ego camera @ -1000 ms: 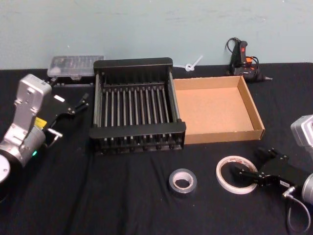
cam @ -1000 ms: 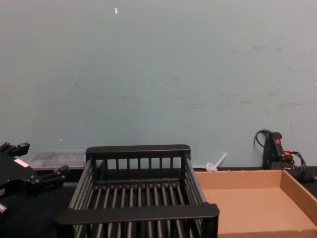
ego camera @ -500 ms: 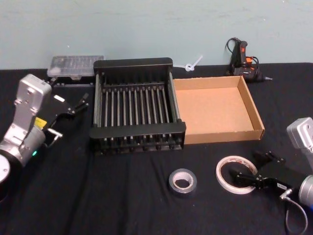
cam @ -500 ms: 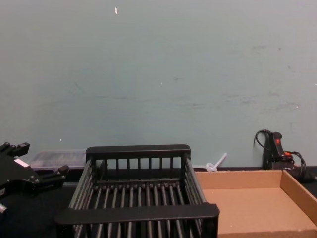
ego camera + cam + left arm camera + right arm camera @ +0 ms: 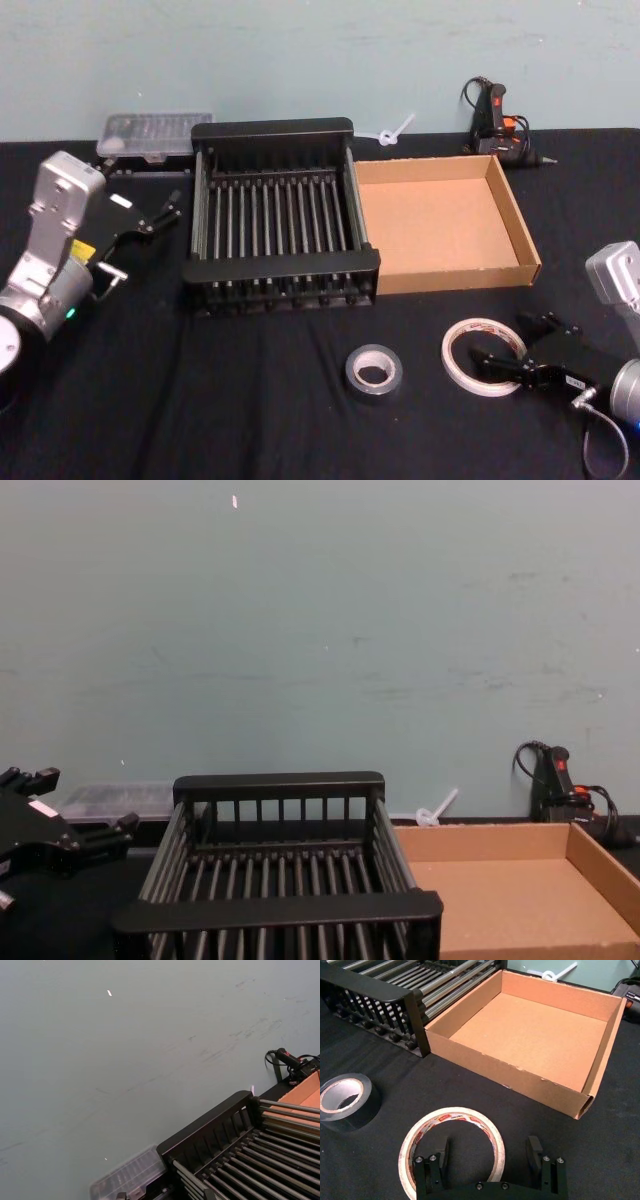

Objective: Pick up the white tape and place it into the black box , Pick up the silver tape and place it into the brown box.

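Right end effector [image 5: 497, 362] sits at the lower right of the head view, its fingers apart and straddling the near edge of the white tape [image 5: 481, 356], which lies flat on the bench [image 5: 250, 400]; in the right wrist view one finger stands inside the roll's hole and the other outside its rim. Left of it, at lower centre, the silver tape [image 5: 373, 371] lies apart. Black box [image 5: 280, 215] and brown box [image 5: 445, 220] stand side by side at centre. Left end effector [image 5: 165, 212] hovers with fingers apart at the left.
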{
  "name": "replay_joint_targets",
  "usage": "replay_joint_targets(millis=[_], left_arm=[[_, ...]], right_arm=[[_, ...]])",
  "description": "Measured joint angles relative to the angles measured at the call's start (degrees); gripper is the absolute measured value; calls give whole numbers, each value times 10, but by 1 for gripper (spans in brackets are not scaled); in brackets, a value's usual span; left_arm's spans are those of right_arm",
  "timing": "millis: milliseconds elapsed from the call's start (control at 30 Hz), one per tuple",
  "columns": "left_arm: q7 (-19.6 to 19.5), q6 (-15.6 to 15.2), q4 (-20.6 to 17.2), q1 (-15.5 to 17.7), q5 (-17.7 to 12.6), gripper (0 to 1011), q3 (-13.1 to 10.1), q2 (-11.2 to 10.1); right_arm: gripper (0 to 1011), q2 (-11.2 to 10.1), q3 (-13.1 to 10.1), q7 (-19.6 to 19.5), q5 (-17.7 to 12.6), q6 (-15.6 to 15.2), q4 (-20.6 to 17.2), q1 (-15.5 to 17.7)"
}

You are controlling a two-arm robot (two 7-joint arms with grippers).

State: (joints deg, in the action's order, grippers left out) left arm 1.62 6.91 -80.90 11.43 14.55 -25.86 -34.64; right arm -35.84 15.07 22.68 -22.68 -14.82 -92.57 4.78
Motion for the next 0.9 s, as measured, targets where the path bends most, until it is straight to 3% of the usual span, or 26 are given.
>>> replay_joint_targets(millis=[900], left_arm=[[0, 0, 0, 0, 0, 1001, 0, 0]], right_arm=[[1003, 1, 0, 1, -3, 0, 3, -1]])
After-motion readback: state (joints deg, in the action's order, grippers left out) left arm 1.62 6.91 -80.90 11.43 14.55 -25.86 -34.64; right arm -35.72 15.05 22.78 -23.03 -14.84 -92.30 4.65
